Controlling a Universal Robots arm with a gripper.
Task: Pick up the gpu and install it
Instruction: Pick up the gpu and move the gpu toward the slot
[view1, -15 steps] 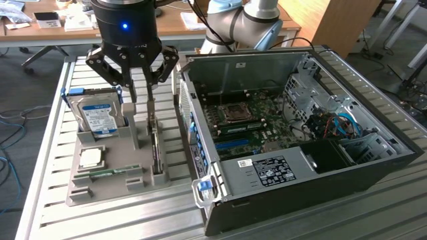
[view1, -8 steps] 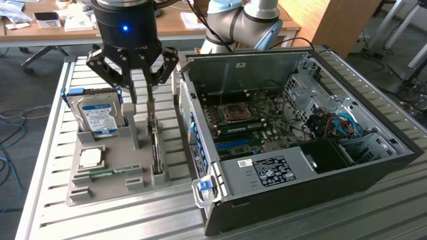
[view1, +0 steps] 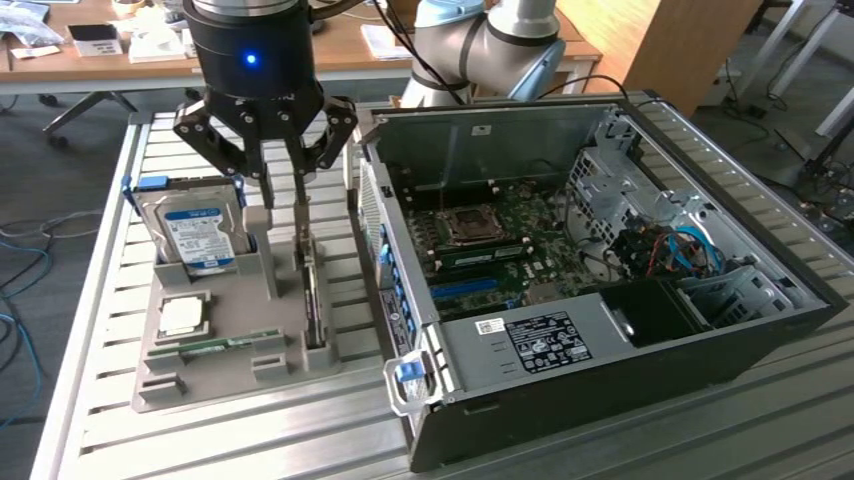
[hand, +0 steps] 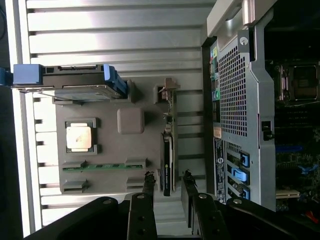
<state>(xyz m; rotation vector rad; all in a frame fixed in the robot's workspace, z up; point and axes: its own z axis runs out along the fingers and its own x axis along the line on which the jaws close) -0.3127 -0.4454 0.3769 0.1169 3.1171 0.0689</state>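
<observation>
Over the tray's case-side edge, my claw (view1: 287, 205) hangs pointing straight down, lined up on the gpu (hand: 167, 155). The card stands on its long edge in a narrow slot of the grey tray (view1: 227, 385), silver bracket (hand: 170, 92) at the end toward the hard drive (view1: 200, 232). My read is it's parked edge-up so both flat faces are free for a pinch from above. Claw is about half wide. In the wrist view the fingers (hand: 148, 185) sit one each side of the card's line, with a gap showing on both sides, so it's astride and not clamped on anything. I can't tell whether the tips are down past the card's top edge or just above it. The gpu is seated in its slot, not lifted. Other parts are well apart from me. The hard drive stands upright at the tray's far corner, with the processor (view1: 180, 315) in its pocket and the green memory stick (view1: 214, 347) on edge in its groove toward the tray's outer edge. Each has its own pocket, so nothing crowds the card. The tray sits on the slatted counter (view1: 200, 440) just beside the computer case (view1: 561, 420). The case lies on its side with the open side up and the motherboard (view1: 507, 250) facing up, presumably so it can be reached from above. No card is fitted in the case yet, as far as I can see.
</observation>
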